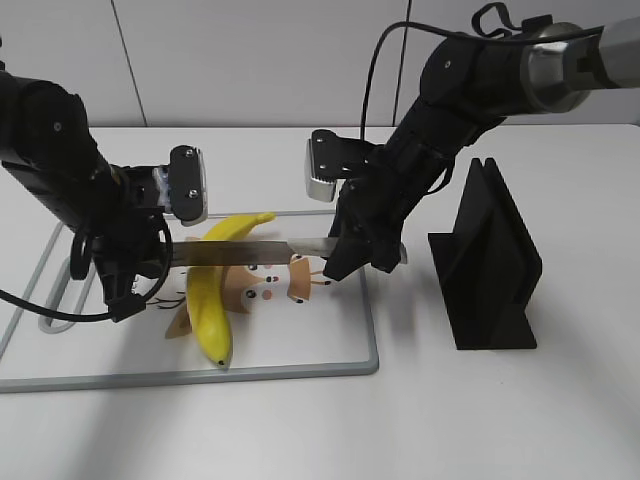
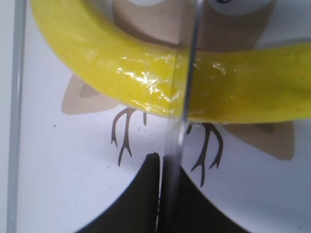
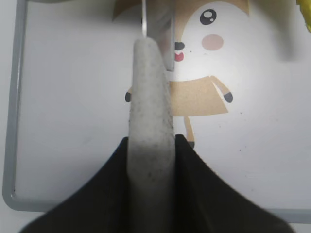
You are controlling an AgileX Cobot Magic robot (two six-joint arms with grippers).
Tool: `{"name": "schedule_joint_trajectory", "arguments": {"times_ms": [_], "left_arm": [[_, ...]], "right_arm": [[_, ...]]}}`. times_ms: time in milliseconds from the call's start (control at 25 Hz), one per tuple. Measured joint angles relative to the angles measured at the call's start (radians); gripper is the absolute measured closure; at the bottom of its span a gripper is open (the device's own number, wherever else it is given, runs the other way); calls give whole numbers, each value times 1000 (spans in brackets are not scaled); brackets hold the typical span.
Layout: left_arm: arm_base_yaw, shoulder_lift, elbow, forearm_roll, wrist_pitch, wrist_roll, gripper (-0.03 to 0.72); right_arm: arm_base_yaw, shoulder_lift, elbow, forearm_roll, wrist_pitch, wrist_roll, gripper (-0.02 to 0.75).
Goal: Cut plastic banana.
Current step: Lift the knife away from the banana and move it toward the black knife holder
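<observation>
The plastic banana (image 1: pixel 210 300) lies bright yellow and curved on a white board (image 1: pixel 368 330) printed with a cartoon deer. A knife blade (image 1: pixel 255 250) lies across the banana's upper half. My right gripper (image 1: pixel 345 255) is shut on the knife's grey-white handle (image 3: pixel 148 107). My left gripper (image 1: pixel 160 258) is shut on the blade's far end. In the left wrist view the blade (image 2: pixel 182 121) runs edge-on from my left gripper (image 2: pixel 167 194) over the banana (image 2: pixel 121 73), touching its glossy skin. The right wrist view shows my right gripper (image 3: pixel 150 184) and a sliver of banana (image 3: pixel 305 14).
A black slotted stand (image 1: pixel 490 260) stands upright on the white table to the right of the board. The board's grey rim (image 3: pixel 12 121) runs along its edges. A black cable (image 1: pixel 40 310) loops by the left arm.
</observation>
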Motion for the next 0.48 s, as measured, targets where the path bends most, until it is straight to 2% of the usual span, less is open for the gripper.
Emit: {"name": "schedule_joint_trajectory", "arguments": {"times_ms": [480], "left_arm": [[0,-147,13,1,38,-1,706]], "right_arm": [[3,-101,3,-7,6,-1,543]]}}
